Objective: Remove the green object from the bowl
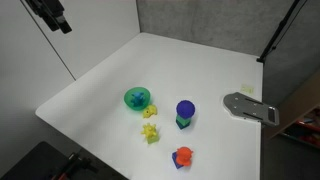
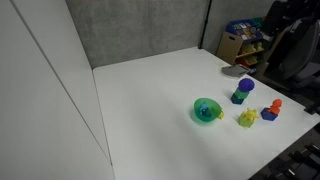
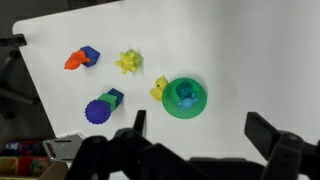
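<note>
The green object (image 3: 185, 96), a small teal toy piece, lies inside the bright green bowl (image 3: 203, 104), roughly at its middle, on the white table (image 3: 250, 50). In the wrist view the gripper (image 3: 200, 128) comes in along the lower edge with its two dark fingers (image 3: 140, 122) spread wide and nothing between them. The bowl sits just above the gap, nearer the finger on the picture's left than the other one. Bowl and green object are both clear of the fingers, untouched. In an exterior view the gripper (image 1: 50, 15) hangs high at the picture's upper left, well apart from the bowl (image 1: 128, 97). A lumpy yellow piece (image 3: 160, 90) touches the bowl's rim on the side away from the wider stretch of bare table. A second yellow piece (image 3: 128, 62) lies near the bowl, beyond the first. The purple round-topped object (image 3: 100, 108) with a green base stands a little farther from the bowl than either yellow piece. An orange and blue piece (image 3: 82, 58) lies farthest from the bowl of the toys. In an exterior view a flat grey metal piece (image 1: 250, 106) rests well apart from the bowl, past the purple object, at the table's edge.
</note>
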Available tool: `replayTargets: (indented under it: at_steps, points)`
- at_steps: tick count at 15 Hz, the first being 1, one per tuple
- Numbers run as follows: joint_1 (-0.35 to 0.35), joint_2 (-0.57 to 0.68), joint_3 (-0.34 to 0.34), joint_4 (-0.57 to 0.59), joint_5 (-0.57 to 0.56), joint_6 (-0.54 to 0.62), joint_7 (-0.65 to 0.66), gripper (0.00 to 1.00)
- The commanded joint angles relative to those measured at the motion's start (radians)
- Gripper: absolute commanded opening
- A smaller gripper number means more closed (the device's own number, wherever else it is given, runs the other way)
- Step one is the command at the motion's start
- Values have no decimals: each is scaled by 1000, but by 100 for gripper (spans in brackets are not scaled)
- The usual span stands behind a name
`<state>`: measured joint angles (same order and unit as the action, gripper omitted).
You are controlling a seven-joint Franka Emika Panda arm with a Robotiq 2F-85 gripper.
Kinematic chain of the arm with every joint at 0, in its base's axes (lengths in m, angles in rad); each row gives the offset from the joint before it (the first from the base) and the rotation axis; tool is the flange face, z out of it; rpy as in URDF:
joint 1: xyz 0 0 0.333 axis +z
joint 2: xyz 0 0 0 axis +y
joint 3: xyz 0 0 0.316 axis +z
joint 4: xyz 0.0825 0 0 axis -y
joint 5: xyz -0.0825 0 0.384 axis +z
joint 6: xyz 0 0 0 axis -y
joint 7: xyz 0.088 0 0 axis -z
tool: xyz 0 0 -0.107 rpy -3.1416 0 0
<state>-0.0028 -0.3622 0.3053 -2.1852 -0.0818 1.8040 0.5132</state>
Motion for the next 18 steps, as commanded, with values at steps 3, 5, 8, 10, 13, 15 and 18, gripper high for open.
replayTargets:
  at_steps: [3, 5, 8, 10, 13, 15, 18]
  points:
    - [29, 4, -25, 3, -9, -4, 8, 100]
    - [29, 4, -25, 3, -9, -4, 8, 100]
    - [29, 4, -25, 3, -9, -4, 8, 100]
    - [30, 5, -27, 4, -6, 0, 3, 100]
    - [37, 13, -40, 10, -7, 20, -13, 100]
    - [39, 24, -51, 12, -6, 46, -25, 100]
    - [36, 51, -73, 18, -4, 104, -43, 100]
